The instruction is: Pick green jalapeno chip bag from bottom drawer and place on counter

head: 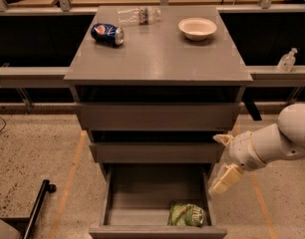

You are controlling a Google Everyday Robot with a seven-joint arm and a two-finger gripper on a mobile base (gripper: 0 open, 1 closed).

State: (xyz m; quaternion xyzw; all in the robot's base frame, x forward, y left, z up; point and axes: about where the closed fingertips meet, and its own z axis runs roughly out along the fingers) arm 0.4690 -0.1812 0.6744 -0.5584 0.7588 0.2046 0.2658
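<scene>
The green jalapeno chip bag (pixel 186 214) lies in the front right corner of the open bottom drawer (pixel 137 203). My gripper (pixel 223 158) hangs at the drawer's right side, above and to the right of the bag, apart from it. Its two cream fingers are spread, one near the middle drawer's corner, one pointing down toward the bottom drawer. It holds nothing. The counter (pixel 162 54) is the grey top of the cabinet, above the gripper.
On the counter lie a blue soda can (pixel 107 34), a clear plastic bottle (pixel 137 15) and a white bowl (pixel 197 28). The two upper drawers are shut. A black bar (pixel 35 208) lies on the floor at the left. A small bottle (pixel 287 59) stands on the right ledge.
</scene>
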